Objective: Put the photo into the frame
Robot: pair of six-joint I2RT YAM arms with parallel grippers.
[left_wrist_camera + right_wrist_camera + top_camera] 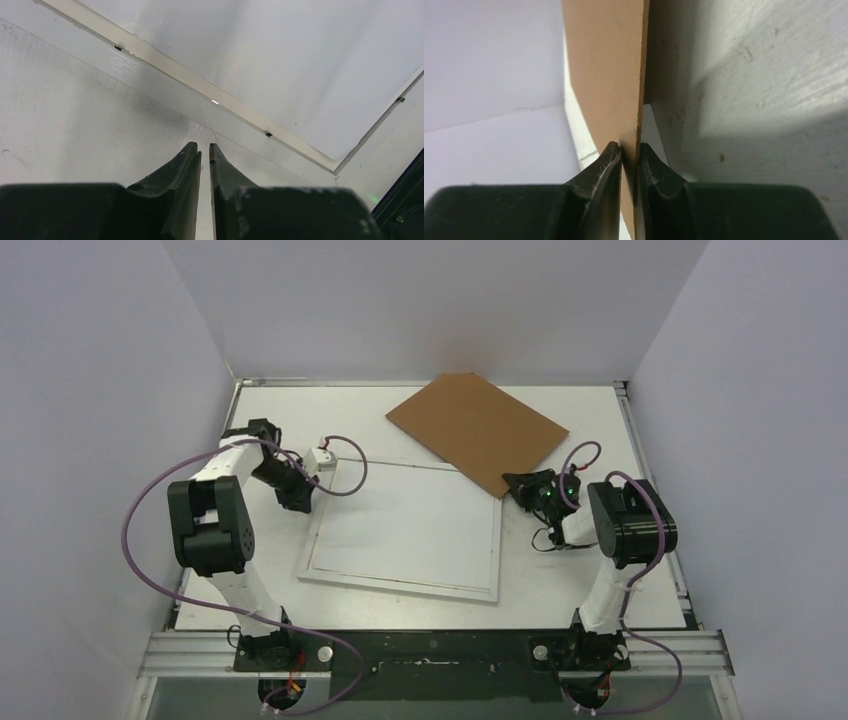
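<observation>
Arms bent, left gripper (203, 146) seemingly nearly closed, right gripper (628, 146) clamping brown board (606, 65).

Plain pale walls (430, 300) on 3 sides, white tbl (330, 410).

No legible text or markings

The frame (200, 92) is cropped by the left wrist view's edges; the brown board (609, 75) is cut off at the right wrist view's top, its near corner visible overhead beside the right gripper (515, 481).
</observation>
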